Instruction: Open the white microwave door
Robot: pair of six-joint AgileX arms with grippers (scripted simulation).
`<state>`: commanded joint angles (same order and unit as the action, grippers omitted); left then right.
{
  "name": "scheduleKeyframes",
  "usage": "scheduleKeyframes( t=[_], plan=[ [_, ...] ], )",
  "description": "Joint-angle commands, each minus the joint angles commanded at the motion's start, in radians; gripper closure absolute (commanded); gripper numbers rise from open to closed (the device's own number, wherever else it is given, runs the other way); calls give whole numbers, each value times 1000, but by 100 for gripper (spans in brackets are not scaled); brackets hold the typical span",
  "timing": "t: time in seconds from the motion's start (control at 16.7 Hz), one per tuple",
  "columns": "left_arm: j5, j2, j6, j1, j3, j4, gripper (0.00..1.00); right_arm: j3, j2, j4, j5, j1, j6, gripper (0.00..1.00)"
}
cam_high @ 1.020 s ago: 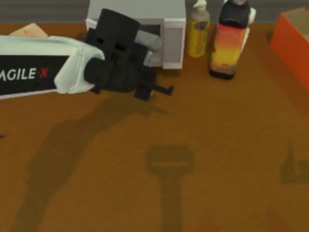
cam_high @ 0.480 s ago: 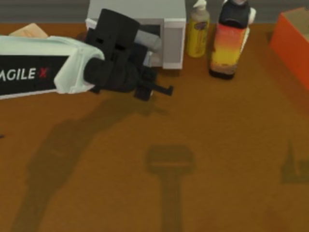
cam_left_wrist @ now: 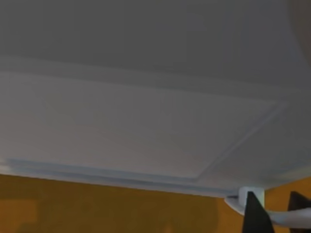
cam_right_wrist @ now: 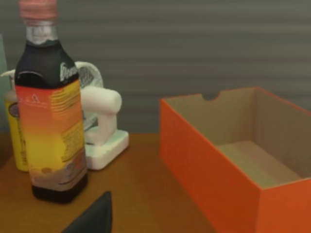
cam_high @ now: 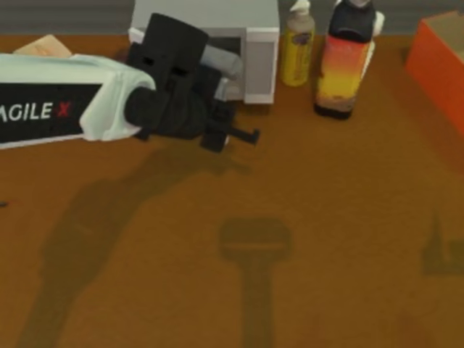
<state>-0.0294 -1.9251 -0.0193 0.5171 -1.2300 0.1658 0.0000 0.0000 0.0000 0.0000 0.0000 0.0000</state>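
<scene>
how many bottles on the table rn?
2. The yellow bottle stands just right of the white microwave; the dark sauce bottle stands right of that, in front of a white object. Others may be hidden behind the left arm.

the left gripper (cam_high: 243, 135) has edged slightly left at the microwave door (cam_high: 217, 69), nothing else moved

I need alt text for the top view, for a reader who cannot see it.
The left gripper is at the front of the white microwave, over the microwave door. To the right stand a yellow bottle, a dark bottle and an orange box.
</scene>
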Motion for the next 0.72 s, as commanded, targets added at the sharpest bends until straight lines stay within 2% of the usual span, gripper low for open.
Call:
scheduleKeyframes(
  t=[0.42, 0.72],
  plan=[
    [-45, 28, 65, -30, 36, -8, 100, 0, 0, 0, 0, 0, 0, 0],
    [-45, 28, 65, -30, 36, -8, 100, 0, 0, 0, 0, 0, 0, 0]
  ],
)
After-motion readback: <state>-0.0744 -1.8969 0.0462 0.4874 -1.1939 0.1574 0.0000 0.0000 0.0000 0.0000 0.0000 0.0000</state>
